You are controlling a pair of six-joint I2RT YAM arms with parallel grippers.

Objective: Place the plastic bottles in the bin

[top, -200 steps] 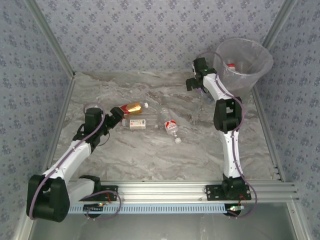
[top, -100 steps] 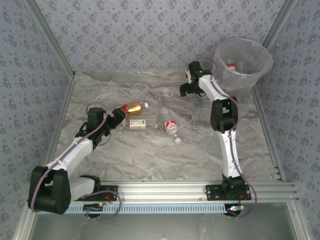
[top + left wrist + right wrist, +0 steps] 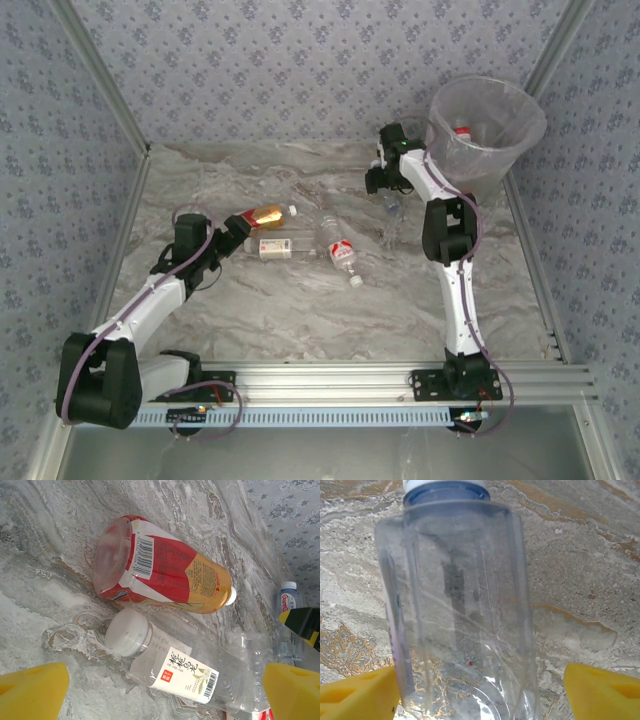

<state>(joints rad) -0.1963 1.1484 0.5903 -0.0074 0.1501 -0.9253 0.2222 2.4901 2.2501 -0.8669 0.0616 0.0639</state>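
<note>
The right pincer (image 3: 480,682) is standing open and empty astride a clear, ribbed bottle (image 3: 460,605) with a blue neck ring, which is lying on the table (image 3: 300,310) near the bin (image 3: 505,150), its long axis pointing straight ahead between the fingers, while the left pincer (image 3: 160,692) is gaping empty farther off.

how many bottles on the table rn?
4: amber bottle, white-label bottle and red-label bottle mid-table, clear bottle between the right gripper jaws. More clear ones may be missed.
</note>
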